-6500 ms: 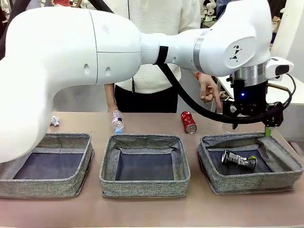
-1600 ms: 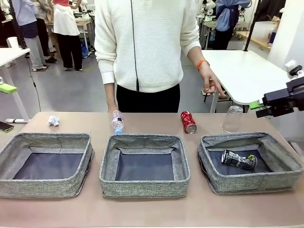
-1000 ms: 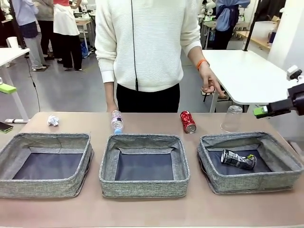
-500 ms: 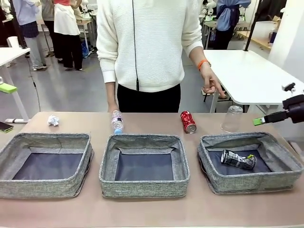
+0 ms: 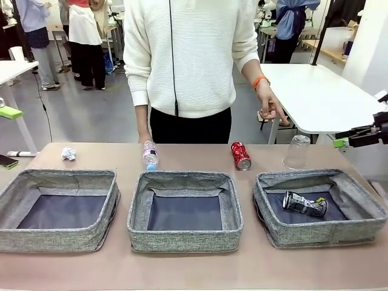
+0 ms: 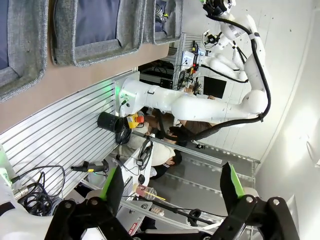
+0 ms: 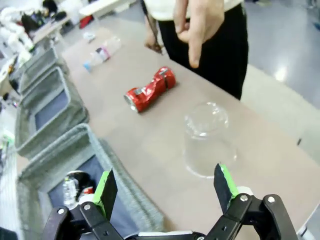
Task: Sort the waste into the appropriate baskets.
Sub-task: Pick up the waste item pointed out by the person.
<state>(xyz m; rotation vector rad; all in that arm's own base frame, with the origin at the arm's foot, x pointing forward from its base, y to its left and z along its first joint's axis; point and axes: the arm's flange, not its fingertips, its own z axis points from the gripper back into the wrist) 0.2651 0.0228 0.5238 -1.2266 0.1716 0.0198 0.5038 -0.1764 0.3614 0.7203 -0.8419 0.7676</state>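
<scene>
The right gripper (image 5: pixel 350 139) has drifted a little up and outward from where it hung half a second ago, and the left arm that spanned the table earlier has pulled clear. The right gripper now sits off the table's (image 5: pixel 182 267) right edge, with its jaws spread wide and empty. In its wrist view (image 7: pixel 165 189), the clear cup (image 7: pixel 206 140) stands upside down just ahead of the fingers, apart from them. The red can (image 7: pixel 150 91) lies farther on, beneath the person's hand (image 7: pixel 197 20). The left gripper (image 6: pixel 171 184) is also spread wide.

From the front, the cup (image 5: pixel 297 151) stands behind the right basket (image 5: pixel 321 233), which holds the crushed can (image 5: pixel 305 204). The red can (image 5: pixel 240 155) and the bottle (image 5: pixel 150 155) lie behind the middle basket (image 5: pixel 182 239). The paper ball (image 5: pixel 68 154) lies behind the left basket (image 5: pixel 57 239).
</scene>
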